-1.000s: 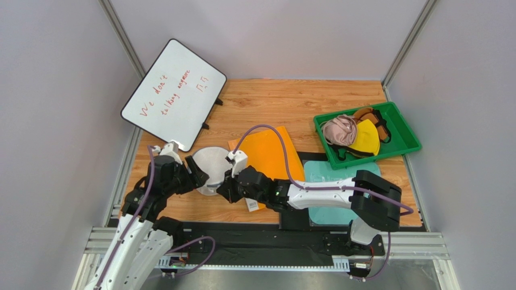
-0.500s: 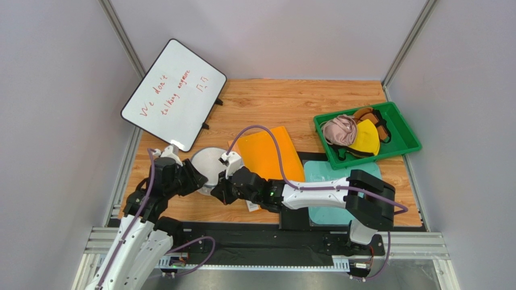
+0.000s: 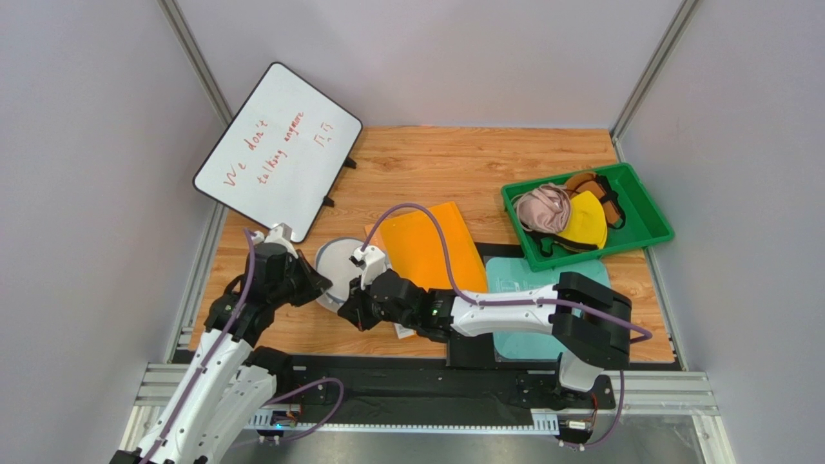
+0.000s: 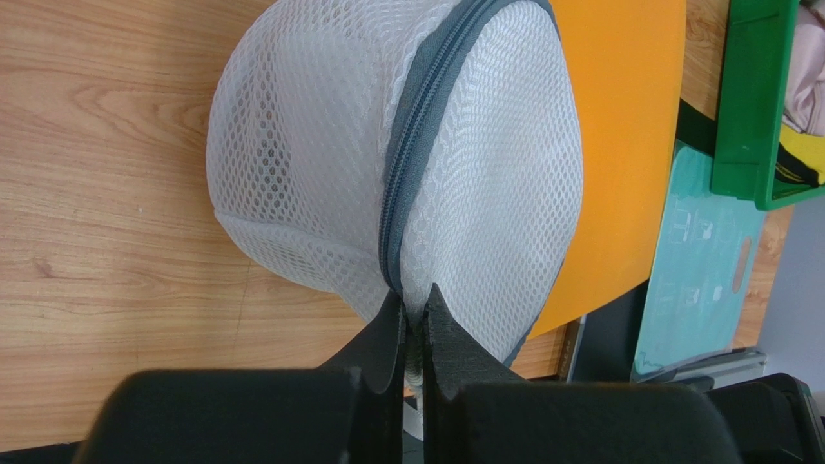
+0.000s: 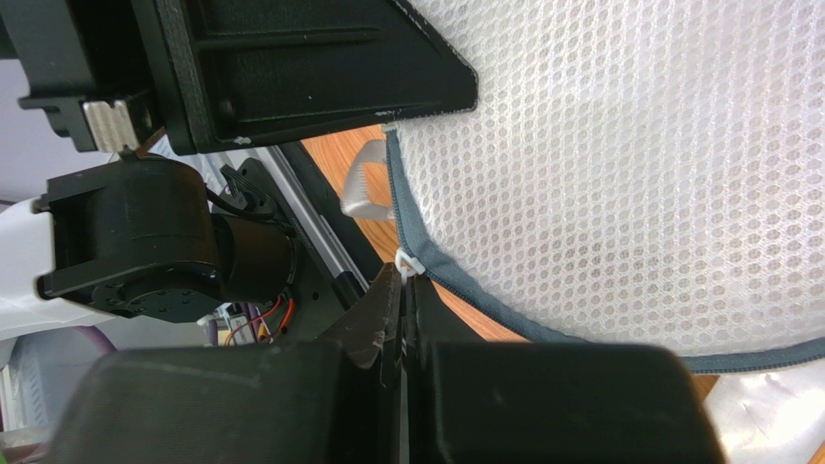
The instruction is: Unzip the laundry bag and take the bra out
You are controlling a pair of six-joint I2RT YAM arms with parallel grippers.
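**Mesh laundry bag, zipped, pinched by both arms**

- Left end effector: fingers pressed together on a fold of mesh right at the dark zipper.
- Right end effector: fingers pressed together, apparently nipping a small white tab on the zipper rim. The hold looks thin.
- Laundry bag: standing upright near the counter's near edge, left of centre. It rests partly on an orange sheet.
- Handling, judged: the bag is light and soft, and it collapses under any pull. The open weave is slippery and gives little purchase. Only the stitched zipper tape and the tab are firm holds. Brace the tape and draw the tab along the rim, not away from it, or the bag will simply slide.
- Bra: not made out through the mesh, and presumed inside. It should be limp and light, best lifted by a bunched pinch.
- Far right corner: green tray holding other garments, well apart.
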